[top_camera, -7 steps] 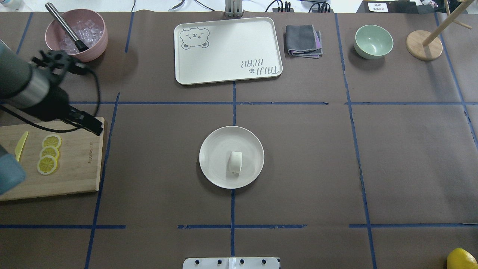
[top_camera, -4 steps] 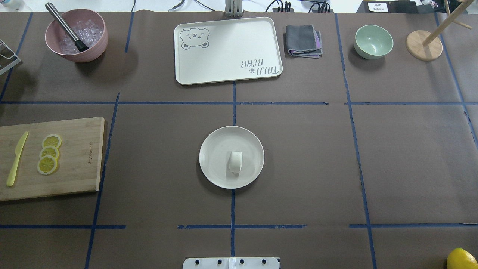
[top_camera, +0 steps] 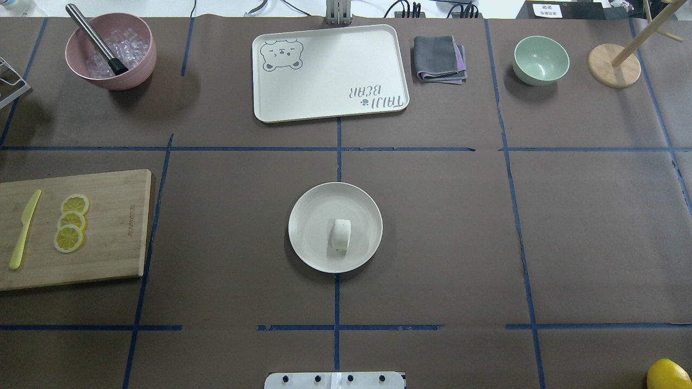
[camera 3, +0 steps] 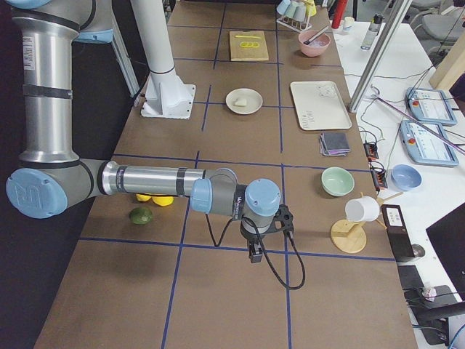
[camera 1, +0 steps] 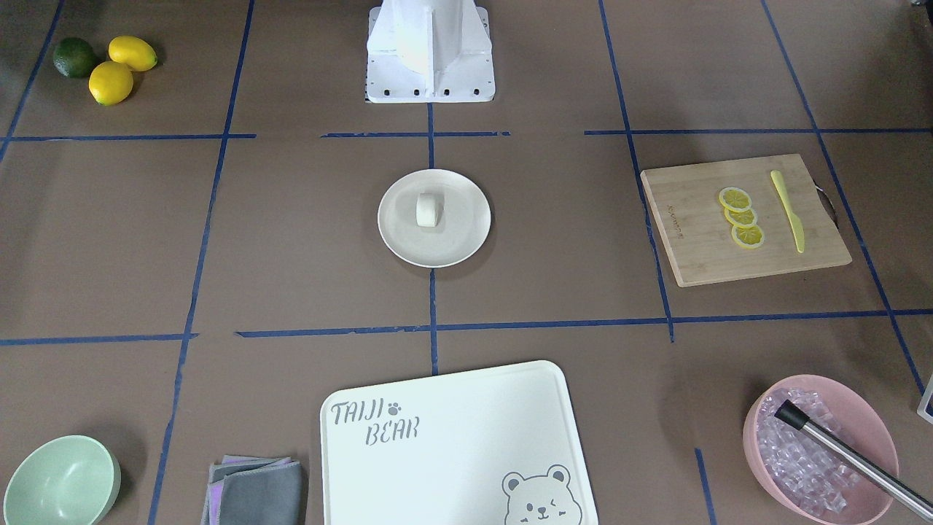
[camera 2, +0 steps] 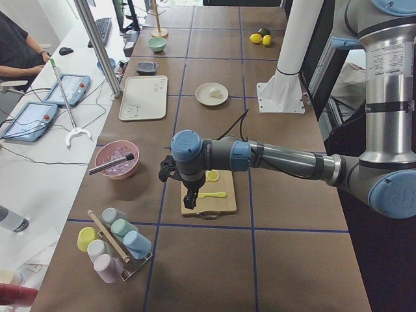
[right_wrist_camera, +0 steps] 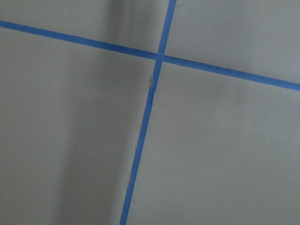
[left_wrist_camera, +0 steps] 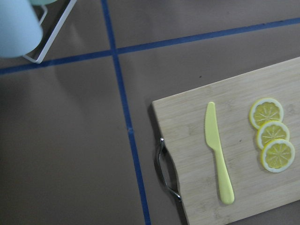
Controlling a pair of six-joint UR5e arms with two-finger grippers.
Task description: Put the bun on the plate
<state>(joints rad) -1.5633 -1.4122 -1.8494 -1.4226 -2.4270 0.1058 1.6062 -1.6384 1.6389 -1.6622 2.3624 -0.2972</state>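
The white bun (top_camera: pixel 341 235) lies on its side on the round cream plate (top_camera: pixel 311 227) at the table's middle, a little right of the plate's centre. The front-facing view shows the same bun (camera 1: pixel 428 209) resting on the plate (camera 1: pixel 466 222), with no gripper near it. My left gripper (camera 2: pixel 190 199) hangs over the near end of the cutting board, seen only in the left side view. My right gripper (camera 3: pixel 255 254) hangs over bare table far from the plate, seen only in the right side view. I cannot tell whether either is open or shut.
A cutting board (top_camera: pixel 108 237) with lemon slices (top_camera: pixel 70 222) and a yellow knife (top_camera: pixel 24 229) lies at the left. Along the back stand a pink bowl of ice (top_camera: pixel 141 59), the bear tray (top_camera: pixel 330 81), a grey cloth (top_camera: pixel 439 58), a green bowl (top_camera: pixel 540 59) and a wooden stand (top_camera: pixel 613 66).
One second ago my left arm reached over the cutting board at the overhead view's left edge; it has since drawn back out of that view. The bun and plate have not moved.
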